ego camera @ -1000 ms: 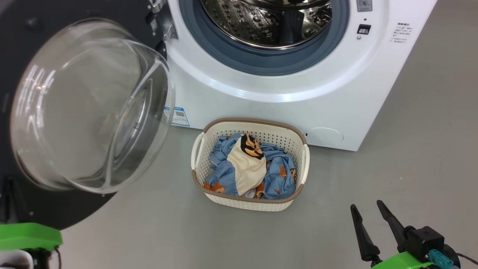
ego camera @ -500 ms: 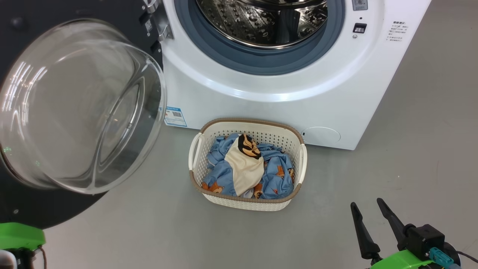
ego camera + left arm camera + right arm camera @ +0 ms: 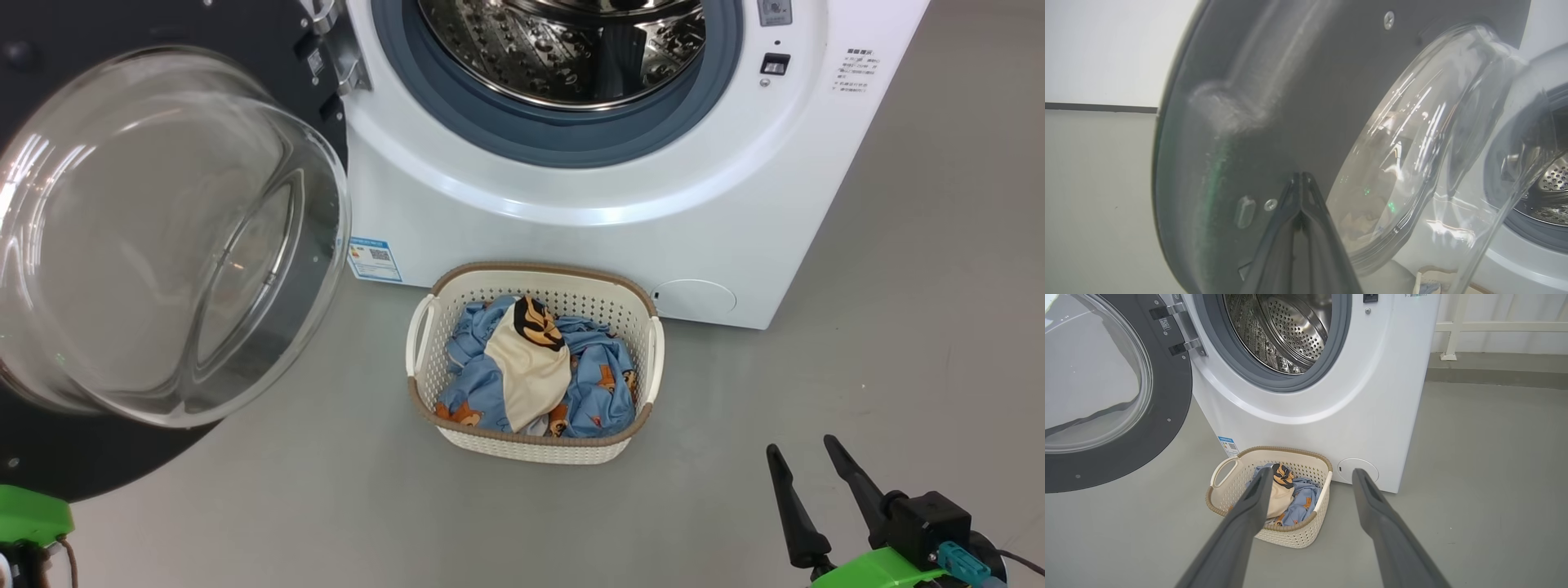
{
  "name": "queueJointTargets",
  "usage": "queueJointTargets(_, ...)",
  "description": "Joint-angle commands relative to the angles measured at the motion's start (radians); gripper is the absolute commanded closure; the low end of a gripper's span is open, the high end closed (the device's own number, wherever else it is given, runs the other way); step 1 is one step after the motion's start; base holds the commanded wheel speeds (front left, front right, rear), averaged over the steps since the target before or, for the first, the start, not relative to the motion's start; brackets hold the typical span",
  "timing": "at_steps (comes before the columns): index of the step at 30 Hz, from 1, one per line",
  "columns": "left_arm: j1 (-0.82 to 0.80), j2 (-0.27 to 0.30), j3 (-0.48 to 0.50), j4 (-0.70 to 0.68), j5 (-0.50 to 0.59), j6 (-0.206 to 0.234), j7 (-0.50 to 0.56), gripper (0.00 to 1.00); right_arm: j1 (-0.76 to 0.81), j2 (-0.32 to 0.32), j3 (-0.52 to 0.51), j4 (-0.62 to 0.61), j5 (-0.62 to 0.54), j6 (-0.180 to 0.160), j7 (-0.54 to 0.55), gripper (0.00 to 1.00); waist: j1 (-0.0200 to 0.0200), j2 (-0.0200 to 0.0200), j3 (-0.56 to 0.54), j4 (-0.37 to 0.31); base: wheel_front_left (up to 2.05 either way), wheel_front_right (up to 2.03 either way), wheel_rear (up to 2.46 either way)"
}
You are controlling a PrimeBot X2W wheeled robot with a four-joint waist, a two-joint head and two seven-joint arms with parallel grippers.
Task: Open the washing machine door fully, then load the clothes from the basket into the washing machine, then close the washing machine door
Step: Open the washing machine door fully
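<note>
Washing machine door (image 3: 155,245) swung wide open, leftward; one washing machine (image 3: 571,220), drum empty; one basket (image 3: 543,268) on the floor just before its front, holding the clothes (image 3: 531,371), one cream piece over blue ones, uncountable; loading and closing remain; left gripper (image 3: 1301,176) pinched shut, empty, near the door rim; right gripper (image 3: 800,447) spread open, empty.

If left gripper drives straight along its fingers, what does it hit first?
The washing machine door: the left gripper, fingers shut, points at its black inner rim just beside the glass bowl. Depth is unclear; the tips may already touch it.
</note>
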Motion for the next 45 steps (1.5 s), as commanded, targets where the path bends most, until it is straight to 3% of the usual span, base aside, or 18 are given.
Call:
queueJointTargets(1,-0.040,0.043,0.043,-0.023,0.017,-0.006,-0.006,1.00,-0.031,-0.009,0.025,-0.019,0.004,0.003,-0.012,0.00,-0.0001,0.0000,-0.002,-0.001,0.00,0.00,0.00)
queueJointTargets(12,0.010,-0.044,0.050,-0.133,0.075,-0.053,-0.006,1.00,-0.019,-0.003,0.016,-0.027,0.006,0.003,-0.012,0.00,-0.0001,0.0000,-0.020,-0.006,0.00,0.00,0.00)
queueJointTargets(21,0.065,-0.120,-0.003,-0.275,0.126,-0.092,-0.006,1.00,-0.010,-0.001,0.011,-0.033,0.012,0.003,-0.012,0.00,-0.0001,0.0000,-0.043,-0.025,0.00,0.00,0.00)
queueJointTargets(38,0.179,-0.159,-0.136,-0.423,0.157,-0.115,-0.006,1.00,0.021,-0.001,0.009,-0.061,0.006,0.003,-0.012,0.00,-0.0001,0.0000,-0.089,-0.106,0.00,0.00,0.00)
queueJointTargets(39,0.187,-0.159,-0.140,-0.427,0.158,-0.116,-0.006,0.95,0.022,0.000,0.009,-0.063,0.006,0.003,-0.012,0.00,-0.0001,0.0000,-0.092,-0.113,0.00,0.00,0.00)
queueJointTargets(40,0.197,-0.160,-0.142,-0.430,0.157,-0.115,-0.006,0.69,0.024,0.000,0.009,-0.064,0.007,0.003,-0.012,0.00,-0.0001,0.0000,-0.093,-0.120,0.00,0.00,0.00)
queueJointTargets(42,0.214,-0.162,-0.151,-0.434,0.155,-0.116,-0.006,0.46,0.026,-0.001,0.009,-0.069,0.008,0.003,-0.012,0.00,-0.0001,0.0000,-0.095,-0.134,0.00,0.00,0.00)
queueJointTargets(44,0.229,-0.162,-0.164,-0.436,0.162,-0.117,-0.006,0.00,0.028,-0.002,0.011,-0.074,0.008,0.003,-0.012,0.00,-0.0001,0.0000,-0.096,-0.147,0.00,0.00,0.00)
queueJointTargets(45,0.235,-0.163,-0.169,-0.435,0.158,-0.117,-0.006,0.00,0.029,-0.002,0.012,-0.077,0.008,0.003,-0.012,0.00,-0.0001,0.0000,-0.096,-0.153,0.00,0.00,0.00)
